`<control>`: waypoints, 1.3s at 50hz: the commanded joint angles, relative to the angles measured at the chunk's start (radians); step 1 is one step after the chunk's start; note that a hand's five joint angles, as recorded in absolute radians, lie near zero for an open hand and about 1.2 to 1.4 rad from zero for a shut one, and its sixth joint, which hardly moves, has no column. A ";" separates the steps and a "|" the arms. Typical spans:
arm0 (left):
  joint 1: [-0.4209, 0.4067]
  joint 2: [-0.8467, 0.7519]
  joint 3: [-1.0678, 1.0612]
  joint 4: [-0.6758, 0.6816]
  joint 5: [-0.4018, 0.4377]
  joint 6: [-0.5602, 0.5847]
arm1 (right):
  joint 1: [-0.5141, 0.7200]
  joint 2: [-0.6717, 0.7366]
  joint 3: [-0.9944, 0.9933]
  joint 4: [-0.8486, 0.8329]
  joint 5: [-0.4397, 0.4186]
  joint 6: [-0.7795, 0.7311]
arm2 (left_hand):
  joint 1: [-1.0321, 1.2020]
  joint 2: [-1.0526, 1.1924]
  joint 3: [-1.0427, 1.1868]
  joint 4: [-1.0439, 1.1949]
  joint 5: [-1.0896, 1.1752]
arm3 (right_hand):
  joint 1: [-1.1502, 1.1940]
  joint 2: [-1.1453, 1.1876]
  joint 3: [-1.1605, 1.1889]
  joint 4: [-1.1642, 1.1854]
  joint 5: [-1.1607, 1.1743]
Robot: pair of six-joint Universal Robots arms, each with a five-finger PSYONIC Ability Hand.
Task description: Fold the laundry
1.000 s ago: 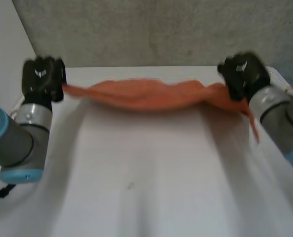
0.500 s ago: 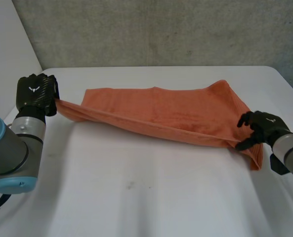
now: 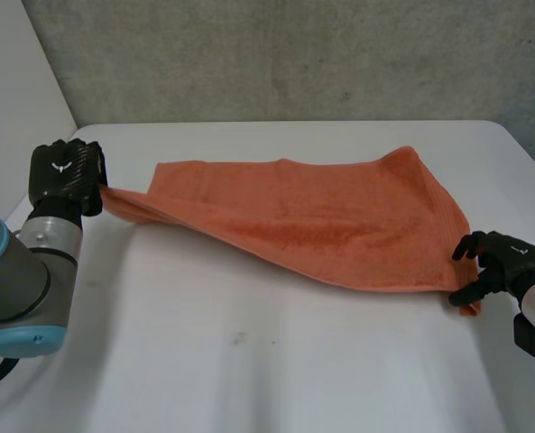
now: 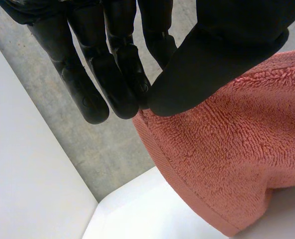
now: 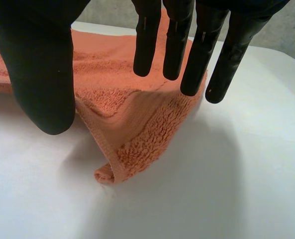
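Left hand (image 4: 217, 55) thumb pinching towel (image 3: 321, 221) corner against fingers (image 4: 112, 79), corner up off tabletop (image 3: 249, 361) by left edge. Right hand (image 5: 38, 64) fingers straight, holding nothing, hovering over other corner lying near right edge (rest spread flat across middle). Risk: left pulls alone, loose end drags, towel bunches up. Count: one towel, two hands.

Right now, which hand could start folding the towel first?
Probably the left hand: it pinches a corner of the orange towel between thumb and fingers. The right hand is open, its corner lying loose on the table.
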 commanded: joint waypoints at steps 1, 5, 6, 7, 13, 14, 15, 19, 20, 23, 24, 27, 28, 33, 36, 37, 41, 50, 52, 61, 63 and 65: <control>0.001 0.000 -0.003 -0.001 -0.001 0.003 | 0.006 0.012 0.015 -0.085 0.007 -0.003 | 0.192 0.178 0.180 0.178 0.189 | 0.545 0.479 0.480 0.481 0.479; 0.000 0.000 -0.006 -0.009 -0.001 0.004 | 0.001 0.012 0.009 -0.099 0.007 -0.028 | 0.192 0.178 0.180 0.178 0.189 | 0.901 0.835 0.836 0.837 0.835; 0.003 0.000 -0.006 -0.020 -0.001 0.004 | 0.000 0.012 0.004 -0.099 0.009 -0.046 | 0.192 0.178 0.180 0.178 0.189 | 0.901 0.835 0.836 0.837 0.835; 0.004 0.002 -0.006 -0.037 -0.001 0.003 | -0.002 0.012 -0.001 -0.099 0.009 -0.066 | 0.192 0.178 0.180 0.178 0.189 | 0.901 0.835 0.836 0.837 0.835; 0.006 0.038 -0.014 -0.104 -0.001 0.004 | -0.003 0.003 -0.014 -0.088 0.001 -0.126 | 0.192 0.178 0.180 0.178 0.189 | 0.901 0.835 0.836 0.837 0.835; 0.008 0.066 -0.020 -0.132 -0.001 0.004 | -0.003 -0.011 -0.021 -0.082 0.001 -0.149 | 0.192 0.178 0.180 0.178 0.189 | 0.901 0.835 0.836 0.837 0.835; 0.009 0.099 -0.030 -0.162 -0.001 0.004 | -0.003 -0.034 -0.027 -0.067 -0.001 -0.183 | 0.192 0.178 0.180 0.178 0.189 | 0.901 0.835 0.836 0.837 0.835; 0.020 0.185 -0.064 -0.231 0.000 0.004 | -0.002 -0.132 -0.044 0.018 -0.002 -0.290 | 0.192 0.178 0.180 0.178 0.189 | 0.901 0.835 0.836 0.837 0.835; 0.032 0.243 -0.084 -0.277 0.002 0.007 | -0.002 -0.175 -0.053 0.078 -0.007 -0.362 | 0.192 0.178 0.180 0.178 0.189 | 0.901 0.835 0.836 0.837 0.835; 0.057 0.351 -0.119 -0.378 0.005 0.010 | -0.002 -0.239 -0.092 0.213 -0.008 -0.494 | 0.192 0.178 0.180 0.178 0.189 | 0.901 0.835 0.836 0.837 0.835; 0.057 0.351 -0.119 -0.379 0.005 0.010 | 0.000 -0.267 -0.115 0.287 -0.007 -0.554 | 0.192 0.178 0.180 0.178 0.189 | 0.901 0.835 0.836 0.837 0.835; 0.066 0.471 -0.144 -0.509 0.017 0.013 | 0.000 -0.298 -0.139 0.367 -0.010 -0.605 | 0.192 0.178 0.180 0.178 0.189 | 0.901 0.835 0.836 0.837 0.835; 0.067 0.529 -0.147 -0.585 0.032 0.013 | -0.003 -0.325 -0.160 0.451 -0.011 -0.652 | 0.192 0.178 0.180 0.178 0.189 | 0.901 0.835 0.836 0.837 0.835; 0.089 0.643 -0.149 -0.752 0.104 0.013 | -0.005 -0.352 -0.223 0.679 -0.018 -0.775 | 0.192 0.178 0.180 0.178 0.189 | 0.901 0.835 0.836 0.837 0.835; 0.095 0.661 -0.152 -0.810 0.152 0.015 | -0.002 -0.352 -0.249 0.739 -0.014 -0.830 | 0.192 0.178 0.180 0.178 0.189 | 0.901 0.835 0.836 0.837 0.835; 0.095 0.658 -0.159 -0.817 0.166 0.015 | 0.001 -0.352 -0.257 0.729 -0.013 -0.841 | 0.192 0.178 0.180 0.178 0.189 | 0.901 0.835 0.836 0.837 0.835; 0.103 0.637 -0.170 -0.804 0.175 0.018 | 0.003 -0.333 -0.263 0.670 -0.014 -0.838 | 0.192 0.178 0.180 0.178 0.189 | 0.901 0.835 0.836 0.837 0.835; 0.093 0.384 -0.083 -0.648 0.170 0.030 | 0.047 -0.081 -0.324 0.421 0.004 -0.832 | 0.192 0.178 0.180 0.178 0.189 | 0.901 0.835 0.836 0.837 0.835; 0.090 0.331 -0.060 -0.623 0.170 0.032 | 0.075 -0.034 -0.350 0.393 0.009 -0.832 | 0.192 0.178 0.180 0.178 0.189 | 0.901 0.835 0.836 0.837 0.835; 0.054 -0.021 0.179 -0.514 0.117 0.064 | 0.190 0.217 -0.566 0.245 0.108 -0.821 | 0.192 0.178 0.180 0.178 0.189 | 0.901 0.835 0.836 0.837 0.835; 0.028 -0.124 0.276 -0.486 0.077 0.081 | 0.213 0.283 -0.632 0.158 0.114 -0.807 | 0.192 0.178 0.180 0.178 0.189 | 0.901 0.835 0.836 0.837 0.835; 0.024 -0.170 0.317 -0.468 0.059 0.088 | 0.228 0.339 -0.689 0.080 0.116 -0.795 | 0.192 0.178 0.180 0.178 0.189 | 0.901 0.835 0.836 0.837 0.835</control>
